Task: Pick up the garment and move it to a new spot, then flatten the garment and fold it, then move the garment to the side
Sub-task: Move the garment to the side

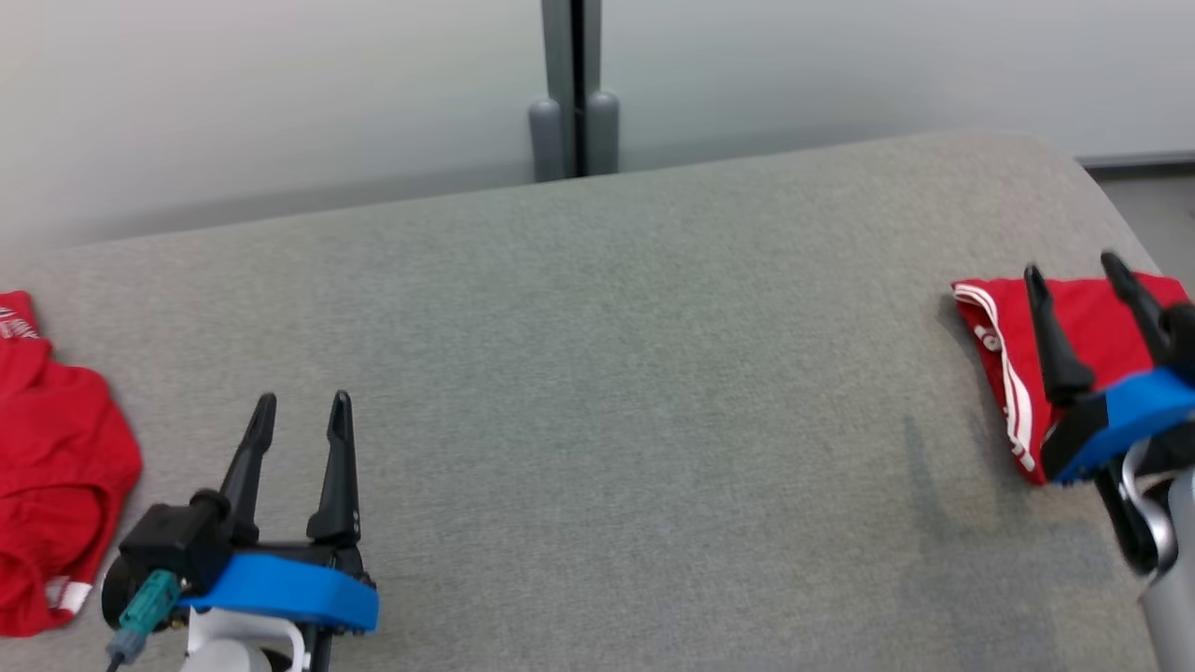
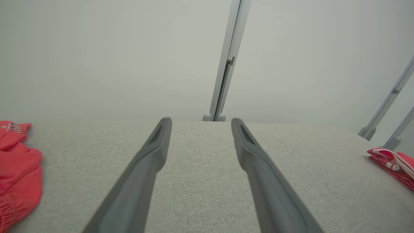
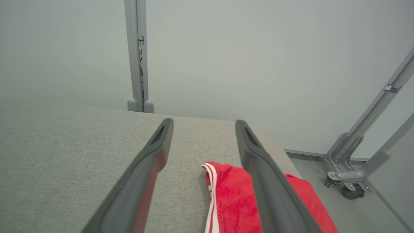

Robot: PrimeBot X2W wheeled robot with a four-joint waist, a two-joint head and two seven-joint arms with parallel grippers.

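The folded red garment point(image 1: 1097, 322) with white stripes lies at the right edge of the grey table point(image 1: 597, 373), beneath the right gripper point(image 1: 1072, 265), whose jaws stand wide apart and empty. A crumpled red garment point(image 1: 56, 467) lies at the left edge, near the left gripper point(image 1: 304, 397), which is likewise wide and empty.

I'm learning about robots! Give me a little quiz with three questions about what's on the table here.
1. True or false: the folded red garment with white stripes lies near the right end of the grey table.
2. Pick one: the left gripper's fingers are A) shut on cloth, B) open and holding nothing, C) holding a cup.
3. Fill in the gap: the crumpled garment on the left is coloured ____.

Key: 1 true; 2 B; 3 red.
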